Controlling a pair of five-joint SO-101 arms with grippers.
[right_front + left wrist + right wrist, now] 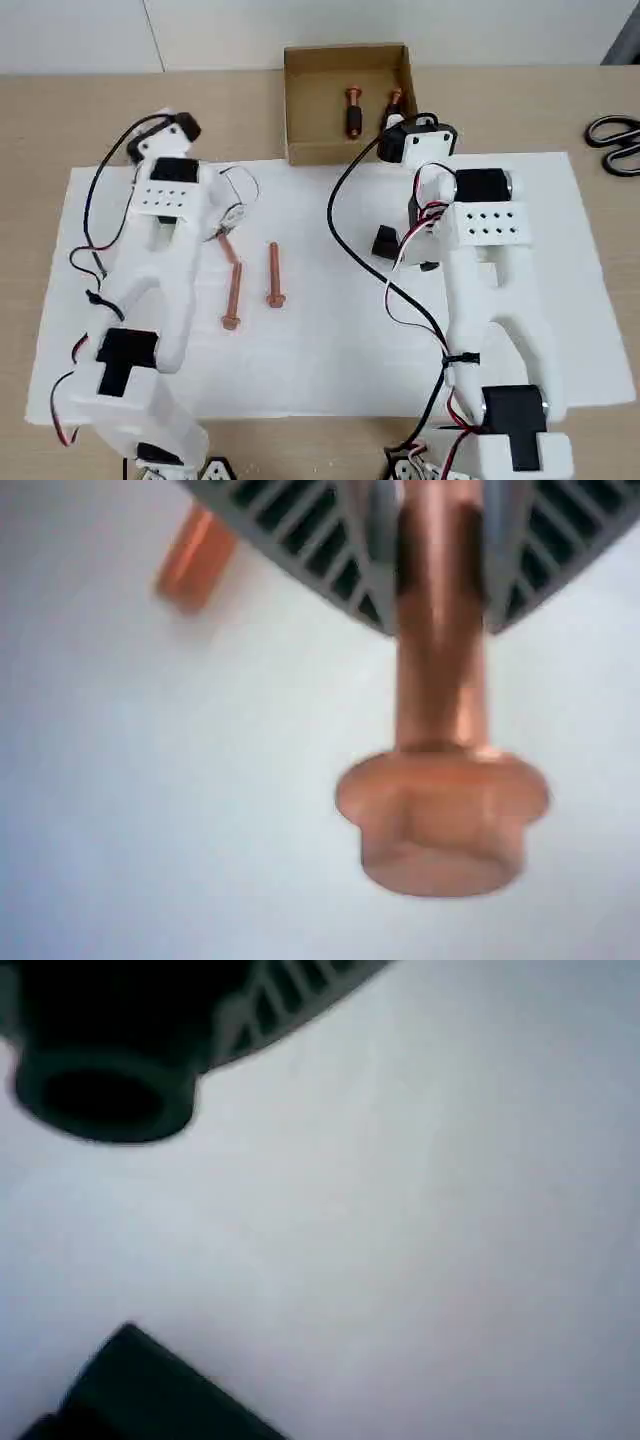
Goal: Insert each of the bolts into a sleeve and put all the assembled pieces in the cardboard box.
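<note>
Copper bolt (440, 680) clamped in my left gripper (440, 570), short of the cardboard box (300, 100); my right gripper (190, 1030) clamps a sleeve (105, 1100). Two assembled pieces (353, 112) sit inside that box and two loose bolts wait: roughly halfway, I judge.

The left gripper (440, 550) is clamped on the shank of a copper-coloured bolt (440, 810), with a grey ribbed finger (310, 550) on each side of it. The shank runs out from between the fingers toward the camera and ends in a flanged hexagonal head, which sits clear of the fingers. Behind it lies a plain white sheet (150, 810); whether the head touches it cannot be told. The end of a second copper bolt (193, 562) shows beside the gripper, apart from the held one.
</note>
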